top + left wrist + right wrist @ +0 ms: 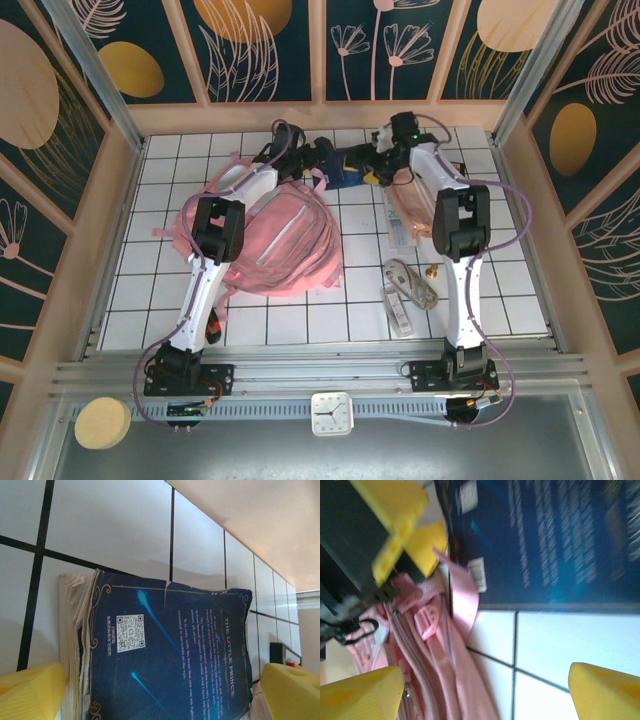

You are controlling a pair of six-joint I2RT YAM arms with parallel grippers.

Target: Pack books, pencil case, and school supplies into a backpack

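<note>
Progress est.: early, nothing seen packed yet. Navy book [345, 165] lies flat at far centre of the surface [300, 322], just right of the backpack's far end, w/ both arms reaching to it. Left fingers [30, 692] spread wide, book under the gap btw them, cover text and QR code legible in left wrist view; no contact visible, so not gripped. Right fingers [605, 692] also spread, nothing btw them; below them are bare tile, a pink strap and the book's near edge. Backpack [285, 245] lies slumped, left of centre, zip line visible in right wrist view; can't tell if the mouth is open, and the inside is hidden, so contents unknown. Still outside it: case [408, 215] on the right, partly under the right arm; cord [412, 282] near-right of it; small white box just near of the cord. Judgement: book is the item being reached for now; left to do = book in, then case, cord, white box.
</note>
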